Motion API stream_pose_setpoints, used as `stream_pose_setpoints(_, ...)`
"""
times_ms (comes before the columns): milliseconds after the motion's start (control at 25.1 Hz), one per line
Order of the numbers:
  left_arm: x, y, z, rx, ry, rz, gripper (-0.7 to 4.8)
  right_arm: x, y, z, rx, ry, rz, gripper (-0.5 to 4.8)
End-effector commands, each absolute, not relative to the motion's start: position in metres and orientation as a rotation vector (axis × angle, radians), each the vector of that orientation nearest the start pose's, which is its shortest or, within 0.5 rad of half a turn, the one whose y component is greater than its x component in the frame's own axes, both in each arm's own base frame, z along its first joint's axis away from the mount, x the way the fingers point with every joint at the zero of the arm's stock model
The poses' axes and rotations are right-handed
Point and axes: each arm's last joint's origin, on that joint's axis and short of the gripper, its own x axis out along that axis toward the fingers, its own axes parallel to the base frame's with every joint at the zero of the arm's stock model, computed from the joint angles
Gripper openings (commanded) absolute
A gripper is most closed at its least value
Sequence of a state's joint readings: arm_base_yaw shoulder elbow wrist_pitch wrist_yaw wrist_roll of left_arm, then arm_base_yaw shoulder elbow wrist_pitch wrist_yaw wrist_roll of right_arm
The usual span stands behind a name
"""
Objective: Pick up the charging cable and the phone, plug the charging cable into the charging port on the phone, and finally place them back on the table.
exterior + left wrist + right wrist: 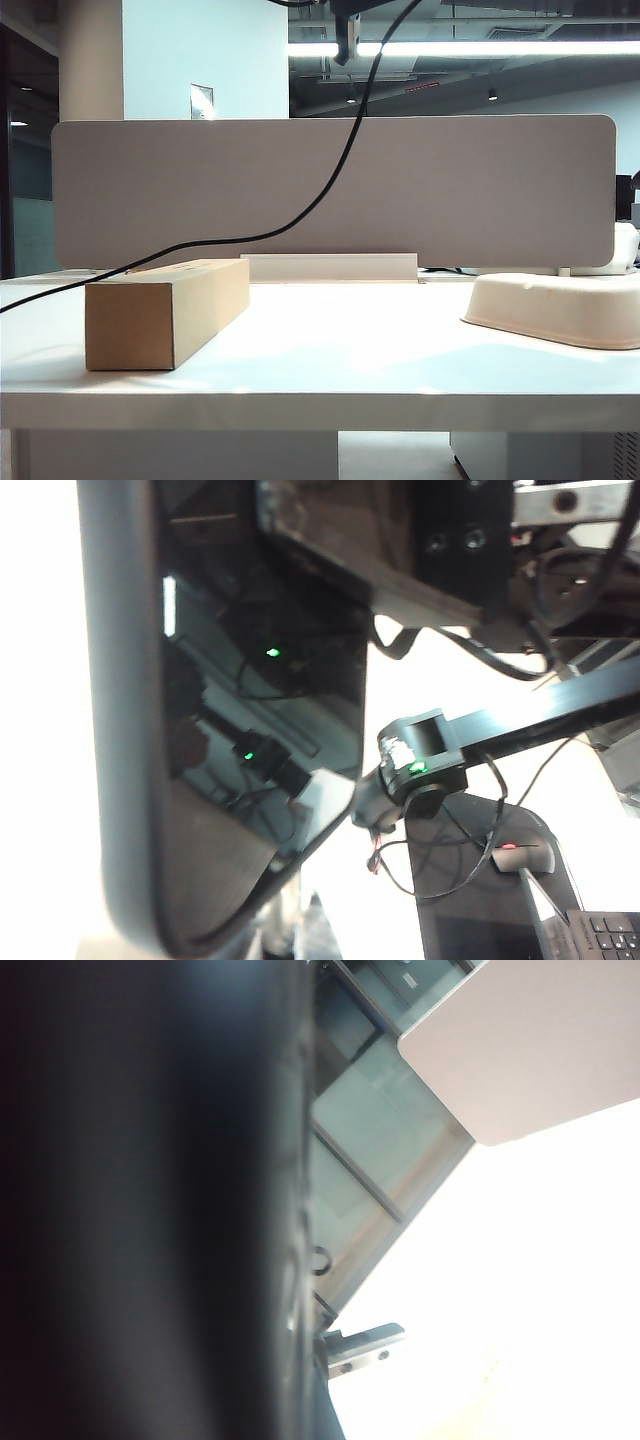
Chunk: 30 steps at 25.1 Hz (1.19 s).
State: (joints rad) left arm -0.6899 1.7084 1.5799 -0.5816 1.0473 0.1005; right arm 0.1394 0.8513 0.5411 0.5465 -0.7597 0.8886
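The right hand (330, 590), raised off the tabletop (320, 360), is gripping the phone (230, 750) while the left hand, clenched and unseen, is close to the phone.

A grey panel (330, 190) stands behind the white surface (320, 355). Long bright lights (480, 48) shine on the dark ceiling.
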Motion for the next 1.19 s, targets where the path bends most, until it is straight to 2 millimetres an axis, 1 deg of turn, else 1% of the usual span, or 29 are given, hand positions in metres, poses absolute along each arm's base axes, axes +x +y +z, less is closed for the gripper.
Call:
stream_pose_setpoints(40,0.269,-0.251,0.342,0.032,0.686,-1.569,1.43,0.179,0.047,0.302,0.722,0.204,0.951,-0.08)
stream_pose_setpoints(80,0.268,-0.249,0.338,0.075,0.71,-1.529,1.88,0.18,0.047,0.301,0.726,0.199,0.936,-0.08)
stream_pose_setpoints(119,0.267,-0.247,0.335,0.12,0.732,-1.493,2.14,0.18,0.047,0.301,0.726,0.187,0.915,-0.08)
stream_pose_setpoints(159,0.266,-0.245,0.333,0.153,0.754,-1.469,2.19,0.181,0.046,0.301,0.71,0.17,0.9,-0.08)
stream_pose_setpoints(239,0.264,-0.242,0.329,0.165,0.808,-1.453,2.26,0.183,0.045,0.299,0.699,0.156,0.84,-0.08)
stream_pose_setpoints(318,0.264,-0.233,0.325,0.163,0.879,-1.438,3.27,0.186,0.044,0.293,0.685,0.172,0.75,-0.08)
stream_pose_setpoints(358,0.266,-0.226,0.323,0.173,0.91,-1.417,3.54,0.188,0.043,0.287,0.681,0.201,0.679,-0.08)
stream_pose_setpoints(398,0.269,-0.221,0.323,0.175,0.927,-1.391,3.54,0.191,0.043,0.283,0.679,0.223,0.634,-0.08)
stream_pose_setpoints(437,0.273,-0.213,0.322,0.174,0.952,-1.347,3.44,0.194,0.042,0.276,0.682,0.258,0.562,-0.08)
stream_pose_setpoints(517,0.28,-0.196,0.324,0.167,0.97,-1.271,3.2,0.201,0.041,0.266,0.691,0.304,0.489,-0.08)
stream_pose_setpoints(557,0.282,-0.19,0.324,0.164,0.978,-1.243,2.76,0.205,0.042,0.262,0.694,0.322,0.469,-0.08)
stream_pose_setpoints(597,0.285,-0.178,0.326,0.169,0.993,-1.18,1.69,0.21,0.042,0.255,0.698,0.347,0.439,-0.08)
stream_pose_setpoints(636,0.287,-0.17,0.328,0.184,1.003,-1.125,1.0,0.214,0.042,0.251,0.7,0.365,0.419,-0.08)
stream_pose_setpoints(676,0.287,-0.162,0.331,0.202,1.009,-1.069,0.47,0.22,0.043,0.242,0.709,0.402,0.392,-0.08)
stream_pose_setpoints(716,0.286,-0.155,0.334,0.211,1.006,-1.031,0.24,0.224,0.043,0.237,0.715,0.426,0.377,-0.08)
stream_pose_setpoints(835,0.278,-0.139,0.35,0.205,0.957,-0.996,-0.06,0.239,0.044,0.214,0.762,0.512,0.292,-0.08)
stream_pose_setpoints(875,0.275,-0.138,0.355,0.207,0.94,-0.995,-0.06,0.243,0.044,0.207,0.776,0.529,0.258,-0.08)
stream_pose_setpoints(915,0.27,-0.135,0.361,0.211,0.916,-0.996,-0.06,0.248,0.044,0.197,0.807,0.559,0.208,-0.08)
stream_pose_setpoints(954,0.266,-0.134,0.365,0.212,0.901,-0.996,-0.06,0.251,0.044,0.192,0.823,0.571,0.186,-0.08)
stream_pose_setpoints(994,0.261,-0.132,0.371,0.214,0.88,-0.996,-0.06,0.256,0.044,0.182,0.861,0.598,0.144,-0.08)
stream_pose_setpoints(1074,0.255,-0.129,0.377,0.216,0.859,-0.997,-0.06,0.261,0.044,0.169,0.892,0.636,0.116,-0.08)
stream_pose_setpoints(1193,0.25,-0.127,0.381,0.217,0.853,-0.997,-0.06,0.264,0.044,0.159,0.912,0.667,0.073,-0.08)
